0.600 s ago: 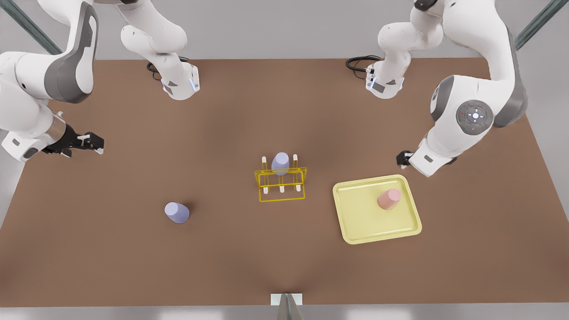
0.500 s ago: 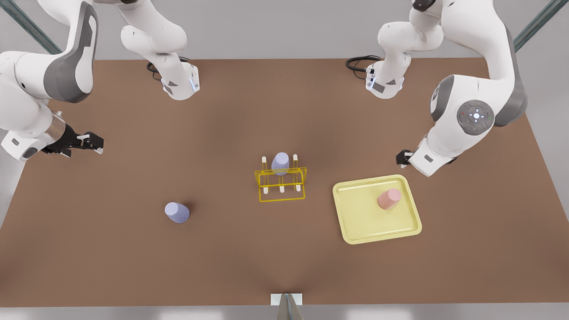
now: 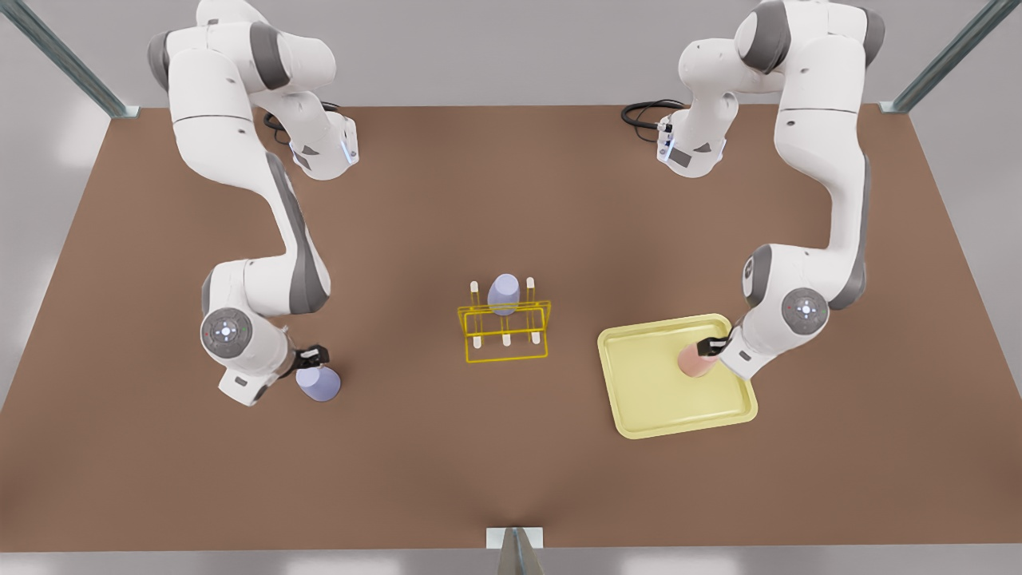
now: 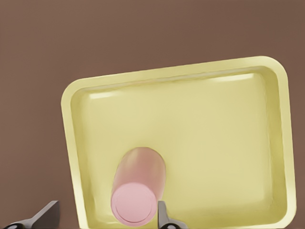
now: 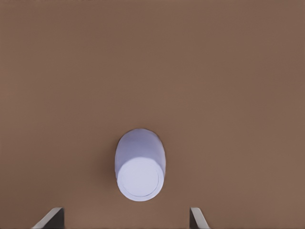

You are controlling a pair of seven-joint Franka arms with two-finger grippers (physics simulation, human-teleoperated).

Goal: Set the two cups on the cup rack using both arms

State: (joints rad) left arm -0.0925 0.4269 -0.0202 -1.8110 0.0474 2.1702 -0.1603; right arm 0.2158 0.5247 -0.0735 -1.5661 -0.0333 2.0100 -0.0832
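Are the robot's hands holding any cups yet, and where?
No. The left gripper is open just above the pink cup; the right gripper is open over the lavender cup.

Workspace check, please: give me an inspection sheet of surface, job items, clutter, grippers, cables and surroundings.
Surface: brown table, flat.
Job's things: lavender cup on the table; pink cup in the yellow tray; cup rack at centre, with a second lavender cup on it.
Clutter: nothing seen.
Grippers: left gripper open at the pink cup; right gripper open at the lavender cup.
Cables: black loops at both arm bases.
Surroundings: grey floor, metal frame posts.
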